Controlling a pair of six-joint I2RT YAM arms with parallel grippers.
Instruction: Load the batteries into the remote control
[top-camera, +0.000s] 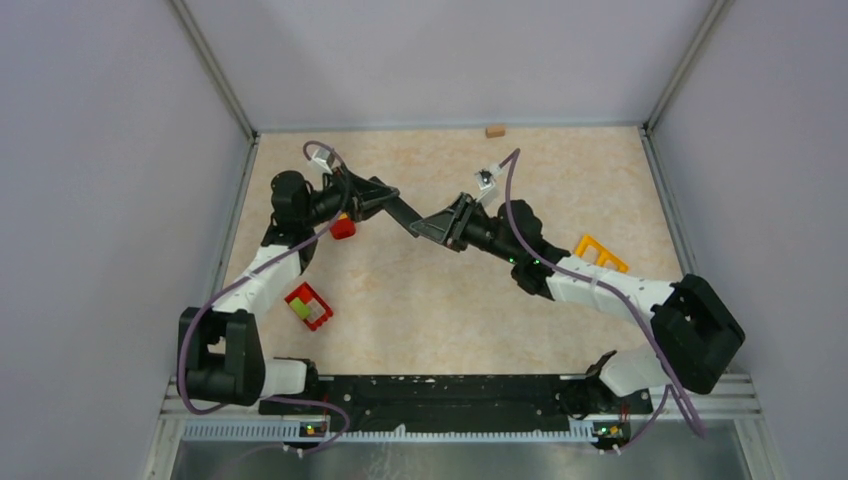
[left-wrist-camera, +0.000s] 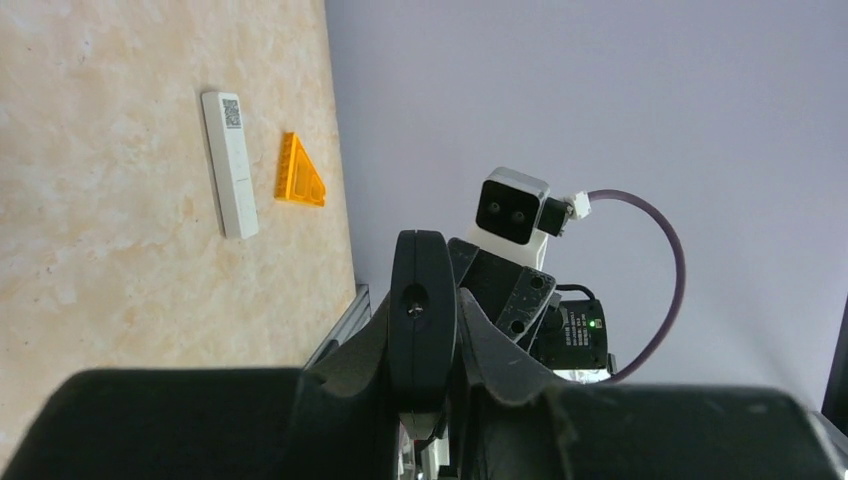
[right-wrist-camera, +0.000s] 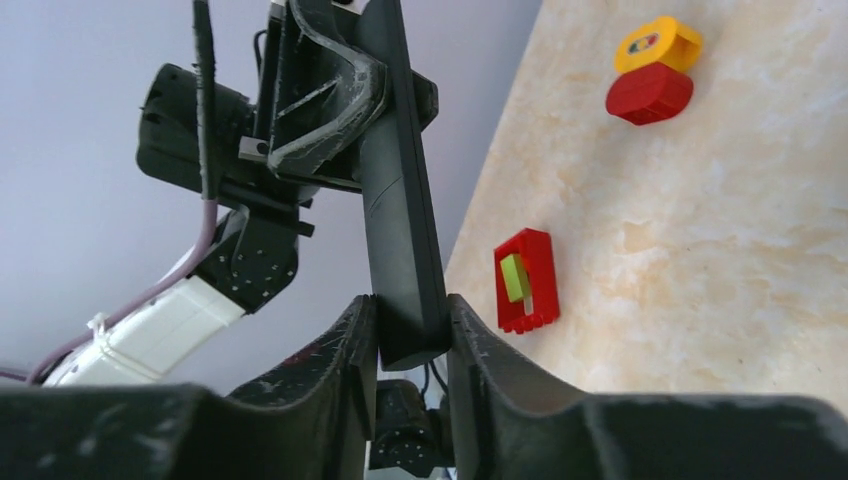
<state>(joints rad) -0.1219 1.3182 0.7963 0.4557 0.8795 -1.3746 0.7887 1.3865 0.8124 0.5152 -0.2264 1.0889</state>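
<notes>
A long slim black remote control (top-camera: 408, 213) hangs in the air above the table, held at both ends. My left gripper (top-camera: 385, 200) is shut on its left end and my right gripper (top-camera: 435, 225) is shut on its right end. In the right wrist view the remote (right-wrist-camera: 400, 220) runs up from between my right fingers (right-wrist-camera: 470, 350) to the left gripper (right-wrist-camera: 320, 90). In the left wrist view the remote (left-wrist-camera: 420, 310) shows end-on between the left gripper's jaws (left-wrist-camera: 425, 400). No batteries show in any view.
A red block with a yellow piece (top-camera: 343, 227) lies under the left gripper, and a red frame holding a green piece (top-camera: 308, 306) lies nearer. An orange frame (top-camera: 600, 252) lies by the right arm, with a white bar (left-wrist-camera: 230, 165) next to it. A small brown block (top-camera: 494, 130) sits at the far edge.
</notes>
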